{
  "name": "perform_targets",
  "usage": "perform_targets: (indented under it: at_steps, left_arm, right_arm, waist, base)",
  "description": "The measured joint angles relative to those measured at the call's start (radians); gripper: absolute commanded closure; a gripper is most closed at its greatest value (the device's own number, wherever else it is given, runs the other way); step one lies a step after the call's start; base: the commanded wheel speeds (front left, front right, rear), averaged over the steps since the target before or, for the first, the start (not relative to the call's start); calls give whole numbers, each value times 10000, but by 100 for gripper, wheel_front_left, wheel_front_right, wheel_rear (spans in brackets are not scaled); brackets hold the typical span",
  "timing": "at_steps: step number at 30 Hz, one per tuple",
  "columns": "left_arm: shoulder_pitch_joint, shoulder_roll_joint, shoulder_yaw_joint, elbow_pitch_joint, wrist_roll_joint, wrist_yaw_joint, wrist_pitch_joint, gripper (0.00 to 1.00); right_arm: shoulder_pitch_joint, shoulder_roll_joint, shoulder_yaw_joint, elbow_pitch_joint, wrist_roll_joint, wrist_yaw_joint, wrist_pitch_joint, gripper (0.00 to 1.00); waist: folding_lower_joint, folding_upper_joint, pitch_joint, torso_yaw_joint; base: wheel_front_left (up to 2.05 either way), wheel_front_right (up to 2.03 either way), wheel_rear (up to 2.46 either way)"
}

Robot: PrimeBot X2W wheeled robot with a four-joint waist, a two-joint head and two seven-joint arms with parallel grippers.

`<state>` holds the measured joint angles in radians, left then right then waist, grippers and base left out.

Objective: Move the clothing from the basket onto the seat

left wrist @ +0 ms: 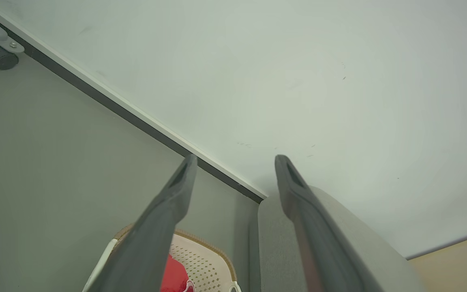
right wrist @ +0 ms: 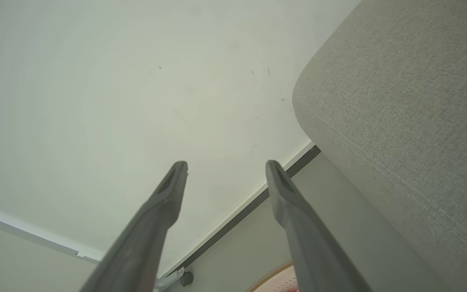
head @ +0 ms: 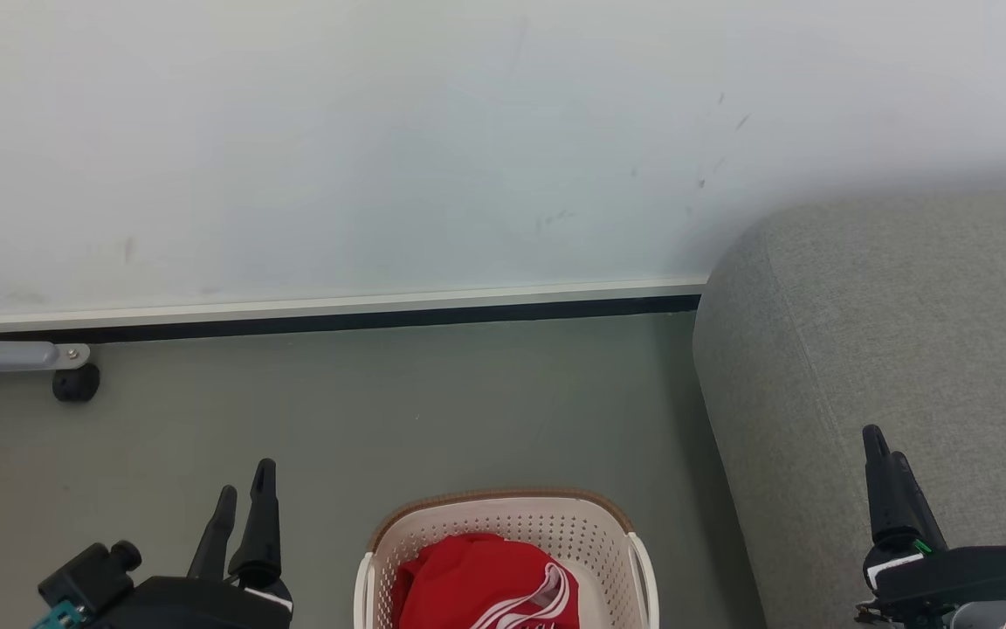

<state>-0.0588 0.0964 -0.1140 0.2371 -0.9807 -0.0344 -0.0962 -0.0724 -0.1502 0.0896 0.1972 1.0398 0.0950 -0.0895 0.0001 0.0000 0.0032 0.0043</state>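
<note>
While the left tool (head: 245, 479) and the right tool (head: 885, 444) both hang empty, fingers spread (each wrist view shows a plain gap between the two dark fingers), the clothing (head: 477, 577) lies heaped in the basket (head: 503, 496). The basket stands on the floor (head: 381, 419), well apart from the floor's wall-side edge and just beside the rounded flank of the seat (head: 887, 306). It sits between the two tools and lower than both. The left tool is the nearer, with the red heap down and to its right, while the right tool hovers over the seat's edge. Nothing is on the seat, so the task looks unstarted. The heap shows no clear long axis, so a straight descent into its middle seems the likely first reach.
</note>
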Motion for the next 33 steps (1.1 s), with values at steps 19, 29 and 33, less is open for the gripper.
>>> perform_targets:
  at_steps: [19, 29, 33]
  left_arm:
    - [-128, 38, -495, -224, 2397, 267, -617, 0]
    - [-134, 56, -633, -355, 3607, 349, -951, 0]
    - [-135, 56, -675, -428, 3937, 359, -1070, 0]
  right_arm:
    - [-54, -303, 537, -234, -2504, -259, -654, 0]
    - [-54, -420, 727, -339, -3687, -347, -986, 0]
    - [-54, -437, 792, -382, -4075, -347, -1097, 0]
  waist:
    - [-2, 0, -100, 24]
    - [-2, 0, -143, 30]
    - [-2, 0, -153, 23]
  base:
    - [0, 0, 0]
    - [0, 0, 0]
    - [0, 0, 0]
